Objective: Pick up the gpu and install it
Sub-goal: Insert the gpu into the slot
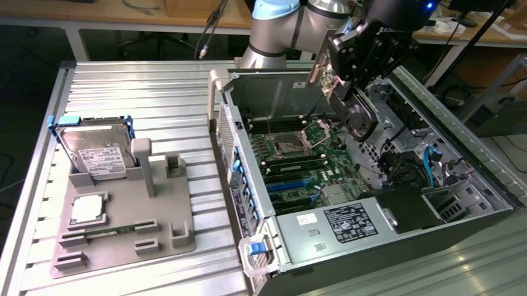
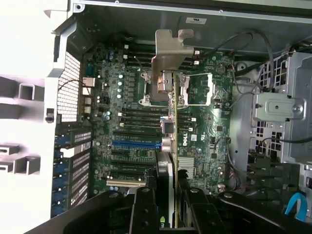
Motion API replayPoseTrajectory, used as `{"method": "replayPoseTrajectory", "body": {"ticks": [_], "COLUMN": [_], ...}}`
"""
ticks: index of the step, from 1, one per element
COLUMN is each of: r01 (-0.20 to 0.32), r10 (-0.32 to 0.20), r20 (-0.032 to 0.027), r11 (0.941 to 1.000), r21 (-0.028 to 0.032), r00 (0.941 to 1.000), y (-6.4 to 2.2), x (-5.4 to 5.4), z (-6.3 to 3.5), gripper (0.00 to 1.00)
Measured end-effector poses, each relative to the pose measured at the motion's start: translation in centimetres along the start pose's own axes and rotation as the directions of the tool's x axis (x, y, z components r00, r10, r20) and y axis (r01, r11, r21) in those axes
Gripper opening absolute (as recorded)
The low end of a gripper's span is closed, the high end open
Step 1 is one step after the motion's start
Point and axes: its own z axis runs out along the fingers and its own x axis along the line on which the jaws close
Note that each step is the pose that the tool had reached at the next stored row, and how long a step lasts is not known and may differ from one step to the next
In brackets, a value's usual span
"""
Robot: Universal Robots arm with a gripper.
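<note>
The gpu [image 1: 359, 118] hangs on edge above the open computer case [image 1: 247, 203], over the motherboard [image 1: 297, 154]. Its silver end bracket [image 1: 316, 69] points toward the case's rear wall, and a round black cooler faces the exterior view's front left. My gripper [image 1: 356, 74] is shut on the card's upper edge. In the wrist view the gpu [image 2: 170, 112] appears edge-on, its bracket [image 2: 170, 58] over the CPU socket, held between my gripper [image 2: 168, 200] and its black fingers [image 2: 145, 209]. The card is clear of the board, with the blue slot [image 2: 136, 145] beside it.
A grey fixture tray [image 1: 165, 228] lies at the exterior view's left, holding a hard drive in a blue frame [image 1: 95, 148], a flat chip [image 1: 88, 209] and a memory stick [image 1: 107, 233]. The case holds drive cages [image 2: 280, 107], cables and a power supply [image 1: 346, 225].
</note>
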Motion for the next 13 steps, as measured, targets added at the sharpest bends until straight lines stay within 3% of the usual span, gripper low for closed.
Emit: {"method": "replayPoseTrajectory", "body": {"ticks": [13], "r01": [0.065], "r10": [-0.065], "r20": [-0.004], "r11": [0.9979], "r21": [-0.0019], "r00": [0.9979], "y": [0.0], "x": [0.0], "z": [0.0], "gripper": [0.27]}}
